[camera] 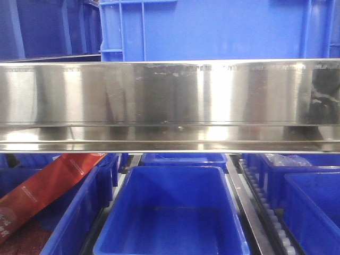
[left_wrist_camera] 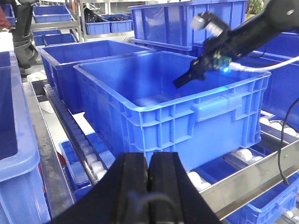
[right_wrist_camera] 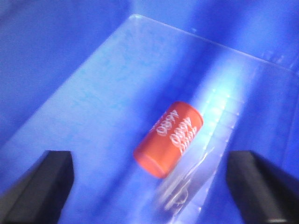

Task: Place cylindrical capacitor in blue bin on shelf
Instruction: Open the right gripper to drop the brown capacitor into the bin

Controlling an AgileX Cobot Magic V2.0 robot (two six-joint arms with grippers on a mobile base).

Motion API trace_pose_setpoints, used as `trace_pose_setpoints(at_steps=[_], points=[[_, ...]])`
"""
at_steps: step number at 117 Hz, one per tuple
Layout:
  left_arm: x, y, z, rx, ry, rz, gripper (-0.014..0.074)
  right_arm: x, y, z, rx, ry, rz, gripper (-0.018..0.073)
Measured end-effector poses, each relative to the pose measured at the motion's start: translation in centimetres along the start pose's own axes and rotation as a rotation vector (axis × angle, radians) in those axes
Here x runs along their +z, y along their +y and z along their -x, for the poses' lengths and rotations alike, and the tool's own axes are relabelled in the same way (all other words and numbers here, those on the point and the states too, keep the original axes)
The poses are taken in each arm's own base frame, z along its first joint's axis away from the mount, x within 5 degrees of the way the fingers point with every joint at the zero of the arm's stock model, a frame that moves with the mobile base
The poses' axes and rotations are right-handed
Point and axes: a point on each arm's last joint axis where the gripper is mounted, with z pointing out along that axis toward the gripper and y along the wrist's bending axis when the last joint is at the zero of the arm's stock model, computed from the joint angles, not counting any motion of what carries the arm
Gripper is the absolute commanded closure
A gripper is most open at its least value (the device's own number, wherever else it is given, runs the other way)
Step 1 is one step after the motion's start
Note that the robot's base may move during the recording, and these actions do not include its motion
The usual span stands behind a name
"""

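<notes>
The cylindrical capacitor [right_wrist_camera: 169, 138] is orange-red with white lettering, sealed in a clear plastic bag [right_wrist_camera: 205, 163]. It lies on its side on the floor of the blue bin [right_wrist_camera: 93, 93], slightly blurred. My right gripper [right_wrist_camera: 149, 161] is open above it, with a finger on each side and neither touching it. In the left wrist view the right gripper [left_wrist_camera: 180, 83] reaches down inside the large blue bin [left_wrist_camera: 187, 121], which stands on the shelf [left_wrist_camera: 243, 179]. My left gripper [left_wrist_camera: 149, 161] is shut on nothing, in front of that bin.
The shelf's shiny steel front rail [camera: 170, 95] spans the front view. Above it are more blue crates [camera: 212, 29]; below are an open blue bin [camera: 172, 212] and a red packet [camera: 48, 186]. White rollers [left_wrist_camera: 91, 156] run beside the bin, with another blue crate [left_wrist_camera: 70, 60] behind.
</notes>
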Motion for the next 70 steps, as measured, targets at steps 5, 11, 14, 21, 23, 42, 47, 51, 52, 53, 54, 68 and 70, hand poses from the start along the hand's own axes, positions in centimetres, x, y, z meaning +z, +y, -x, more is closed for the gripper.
trace_pose_setpoints(at_steps=[5,11,14,21,23,42,47,51,52,53,54,68,70], points=[[0.0,0.0,0.0,0.0,0.0,0.0,0.0707,-0.9,0.2,0.2,-0.002,-0.018,0.001,0.001],[0.0,0.0,0.0,0.0,0.0,0.0,0.0707,-2.3,0.5,0.5,0.0,-0.044,-0.001,0.0065],[0.0,0.0,0.0,0.0,0.0,0.0,0.0707,-3.1,0.7,0.7,0.003,-0.062,-0.002,0.0113],[0.0,0.0,0.0,0.0,0.0,0.0,0.0707,-5.1,1.2,1.0,0.003,-0.098,-0.003,0.0258],[0.0,0.0,0.0,0.0,0.0,0.0,0.0707,-5.9,1.3,1.1,0.0,-0.112,-0.006,0.0295],[0.0,0.0,0.0,0.0,0.0,0.0,0.0707,-12.8,2.1,1.4,-0.021,-0.233,-0.046,0.0675],[0.0,0.0,0.0,0.0,0.0,0.0,0.0707,-14.5,2.2,1.2,-0.026,-0.263,-0.064,0.0711],[0.0,0.0,0.0,0.0,0.0,0.0,0.0707,-15.8,2.3,0.9,-0.028,-0.282,-0.078,0.0723],[0.0,0.0,0.0,0.0,0.0,0.0,0.0707,-16.3,2.4,0.8,-0.031,-0.292,-0.083,0.0721],[0.0,0.0,0.0,0.0,0.0,0.0,0.0707,-16.3,2.3,0.8,-0.03,-0.288,-0.086,0.072],[0.0,0.0,0.0,0.0,0.0,0.0,0.0707,-16.7,2.3,0.6,-0.031,-0.293,-0.093,0.072],[0.0,0.0,0.0,0.005,0.0,0.004,0.0707,-19.6,2.4,-1.8,-0.029,-0.31,-0.145,0.0721],[0.0,0.0,0.0,0.006,0.0,0.004,0.0707,-19.9,2.5,-2.3,-0.026,-0.31,-0.152,0.0721]])
